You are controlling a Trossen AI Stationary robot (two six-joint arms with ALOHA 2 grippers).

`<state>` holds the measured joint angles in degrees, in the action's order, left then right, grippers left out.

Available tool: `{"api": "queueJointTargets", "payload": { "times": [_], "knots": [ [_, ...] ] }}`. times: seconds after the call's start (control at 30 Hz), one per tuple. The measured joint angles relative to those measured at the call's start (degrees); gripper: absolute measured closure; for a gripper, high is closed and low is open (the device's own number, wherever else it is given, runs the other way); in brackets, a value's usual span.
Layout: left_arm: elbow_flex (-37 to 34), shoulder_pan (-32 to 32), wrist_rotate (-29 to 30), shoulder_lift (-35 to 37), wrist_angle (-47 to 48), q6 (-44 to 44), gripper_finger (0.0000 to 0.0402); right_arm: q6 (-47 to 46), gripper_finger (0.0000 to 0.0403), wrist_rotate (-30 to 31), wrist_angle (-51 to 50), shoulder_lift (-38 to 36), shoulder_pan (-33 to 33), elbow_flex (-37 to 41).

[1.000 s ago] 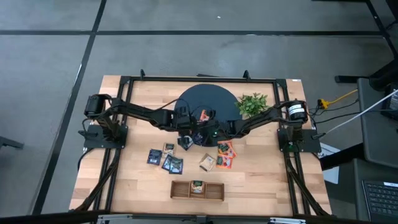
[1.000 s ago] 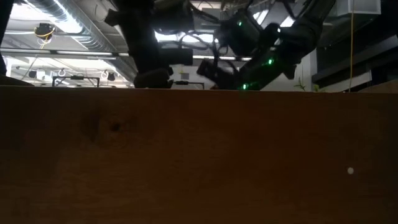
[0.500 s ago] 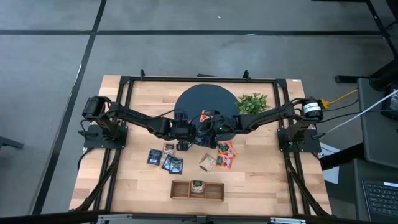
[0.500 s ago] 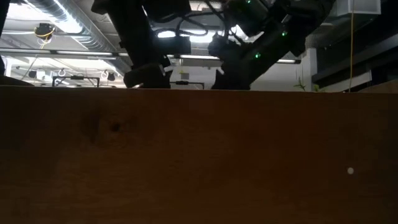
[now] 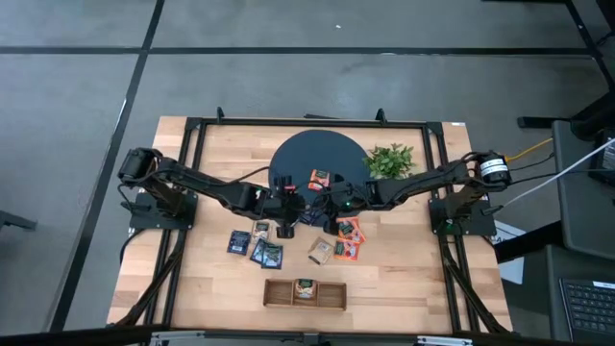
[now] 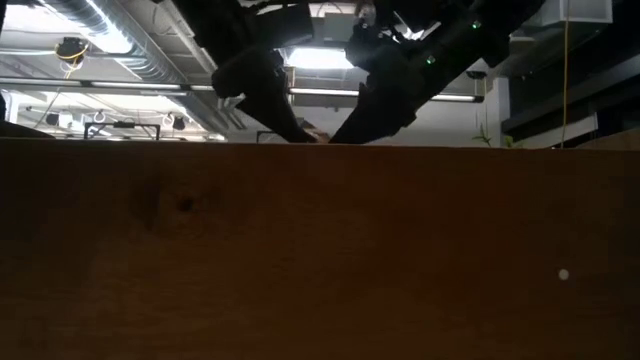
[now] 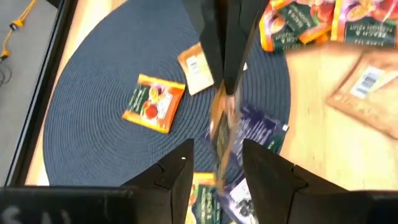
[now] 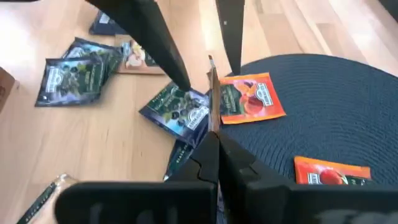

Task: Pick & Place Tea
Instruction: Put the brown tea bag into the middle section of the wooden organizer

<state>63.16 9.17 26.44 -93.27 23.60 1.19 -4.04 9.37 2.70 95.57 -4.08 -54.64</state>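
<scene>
Tray (image 5: 305, 293): near the table's front edge — one sachet (image 5: 305, 285) in its middle compartment.
Right gripper (image 8: 212, 134): fingers closed on an upright sachet (image 8: 212, 93) at the mat's (image 5: 300, 154) front edge.
Left gripper (image 7: 217, 158): fingers spread — the same sachet stands edge-on between them.

Tea sachets: small flat squares, printed labels.
- Orange sachet (image 5: 318, 177): lying flat on the dark round mat.
- Orange sachet with dark band (image 8: 250, 96): flat at the mat's edge.
- Beige sachet (image 7: 195, 66): flat on the mat.
- Sachet (image 8: 213, 93): held on edge, upright, pinched by the shut right hand (image 8: 214, 132).
- Navy sachets (image 5: 266, 253): a cluster flat on the worktop.
- Orange sachets (image 5: 348, 240): overlapping, near a beige one (image 5: 320, 251).
- One sachet (image 5: 305, 287): in the tray's middle compartment.
</scene>
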Motion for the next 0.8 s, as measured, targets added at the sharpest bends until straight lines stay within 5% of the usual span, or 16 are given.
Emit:
{"api": "queueJointTargets", "payload": {
  "times": [0.5,0.8],
  "knots": [
    [0.00,-2.21,-5.30,-0.02,-0.68,2.28,0.0281,0.21,0.0399,5.16,0.07,-0.14,-2.90,0.01],
    [0.00,-2.21,-6.91,-0.04,-1.17,2.58,0.0366,0.18,0.0398,5.18,0.69,-0.14,-2.86,0.01]
  ]
}}
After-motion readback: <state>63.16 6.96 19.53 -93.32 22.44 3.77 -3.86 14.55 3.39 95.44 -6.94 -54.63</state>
